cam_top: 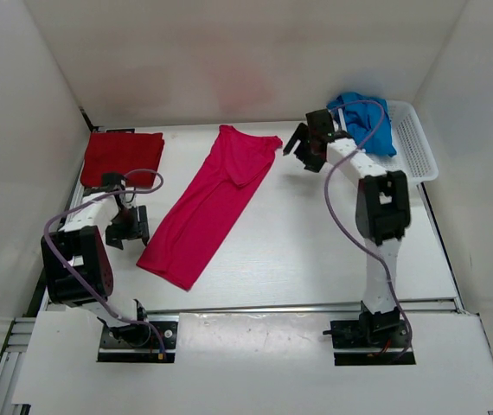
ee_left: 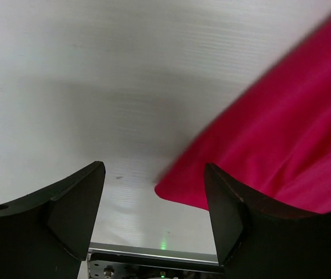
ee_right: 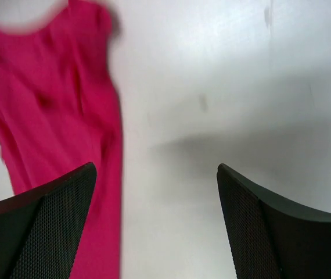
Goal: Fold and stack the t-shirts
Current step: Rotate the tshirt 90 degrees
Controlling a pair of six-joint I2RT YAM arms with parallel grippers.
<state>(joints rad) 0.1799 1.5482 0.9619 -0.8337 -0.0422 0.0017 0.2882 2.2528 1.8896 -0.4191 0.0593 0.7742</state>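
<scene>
My left gripper, jaws apart and empty, is beside the low hem of the bright pink fabric t-shirt, which lies diagonally mid-table. My right gripper, also apart and empty, is near its collar. Dark red fabric t-shirt is folded far-left. Bright blue fabric t-shirt is crumpled in the white plastic mesh basket.

- A white table fills the middle, its top faintly ribbed and marked with a few small dark specks (plainest in the right wrist view).
- A white plastic mesh basket sits at the far right corner, its long side along the table's right edge.
- Plain white walls close in the far side and both flanks.
- A metal rail runs across the table's near edge, with a white board just in front of it.
</scene>
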